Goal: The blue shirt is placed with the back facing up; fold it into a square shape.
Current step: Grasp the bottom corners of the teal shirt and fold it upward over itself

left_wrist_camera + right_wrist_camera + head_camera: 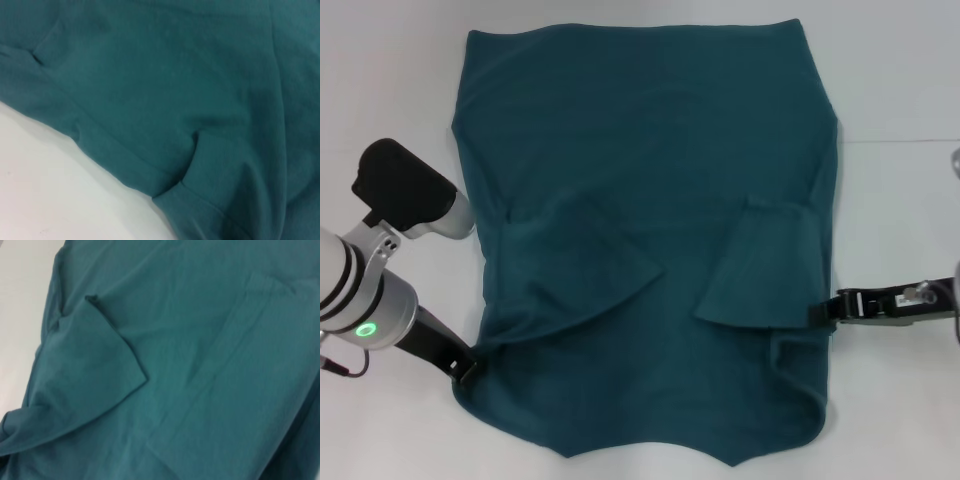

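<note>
The blue shirt (640,180) lies flat on the white table (380,80), plain side up, with both short sleeves folded inward over the body. The left sleeve flap (590,270) and the right sleeve flap (760,270) point toward the middle. My left gripper (468,368) is at the shirt's near-left edge, shut on the fabric, which bunches into creases toward it. My right gripper (823,310) touches the shirt's right edge beside the folded right sleeve. Both wrist views are filled with teal cloth (175,90) (200,365).
White table surface surrounds the shirt on every side, with a strip along the left (410,130) and right (900,200). A faint seam line (900,142) crosses the table at the right.
</note>
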Robot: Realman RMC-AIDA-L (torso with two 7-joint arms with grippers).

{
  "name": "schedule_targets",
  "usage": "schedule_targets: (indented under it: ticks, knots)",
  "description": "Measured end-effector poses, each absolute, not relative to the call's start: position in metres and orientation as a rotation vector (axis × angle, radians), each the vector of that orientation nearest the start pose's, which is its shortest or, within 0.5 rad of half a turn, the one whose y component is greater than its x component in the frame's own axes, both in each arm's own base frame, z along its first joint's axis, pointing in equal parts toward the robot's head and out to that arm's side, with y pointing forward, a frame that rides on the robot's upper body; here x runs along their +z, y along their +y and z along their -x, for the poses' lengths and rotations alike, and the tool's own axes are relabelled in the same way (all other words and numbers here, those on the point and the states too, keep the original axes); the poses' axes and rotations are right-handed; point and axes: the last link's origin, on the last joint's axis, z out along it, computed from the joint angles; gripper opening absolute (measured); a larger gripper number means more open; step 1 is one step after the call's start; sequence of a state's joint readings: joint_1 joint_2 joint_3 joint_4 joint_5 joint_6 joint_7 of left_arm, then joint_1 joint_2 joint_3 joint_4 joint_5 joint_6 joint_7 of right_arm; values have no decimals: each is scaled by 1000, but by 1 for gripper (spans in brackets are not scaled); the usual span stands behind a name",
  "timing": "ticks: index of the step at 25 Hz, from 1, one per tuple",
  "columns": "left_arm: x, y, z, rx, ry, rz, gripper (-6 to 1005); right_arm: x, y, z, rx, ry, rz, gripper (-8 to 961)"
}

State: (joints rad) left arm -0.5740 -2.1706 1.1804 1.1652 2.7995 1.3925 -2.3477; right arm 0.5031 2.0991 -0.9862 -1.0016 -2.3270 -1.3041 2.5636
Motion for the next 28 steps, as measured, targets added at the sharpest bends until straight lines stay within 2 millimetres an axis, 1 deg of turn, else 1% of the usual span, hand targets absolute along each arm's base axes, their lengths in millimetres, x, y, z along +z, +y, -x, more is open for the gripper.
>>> schedule_targets:
  ticks: [6, 10, 16, 17, 18, 20, 23, 28]
  knots:
    - [-4, 357, 249, 515, -978, 2482, 48, 23, 342, -275, 267, 1612, 2176, 16]
    - [1, 355, 252, 490, -1007, 2482, 48, 34, 325, -284, 300, 1602, 2138, 16]
    - [9, 349, 256, 456, -1032, 2483, 49, 42, 301, -288, 302, 1550, 2133, 16]
    - [11, 347, 258, 456, -1043, 2485, 49, 44, 294, -290, 308, 1532, 2135, 16]
    - [11, 347, 258, 456, -1043, 2485, 49, 44, 294, -290, 308, 1532, 2135, 16]
    - [12, 344, 259, 454, -1053, 2484, 49, 45, 287, -293, 318, 1529, 2133, 16]
    - [14, 339, 262, 449, -1066, 2483, 48, 48, 275, -300, 348, 1531, 2120, 16]
    - [23, 332, 265, 438, -1085, 2474, 48, 59, 257, -315, 376, 1528, 2064, 16]
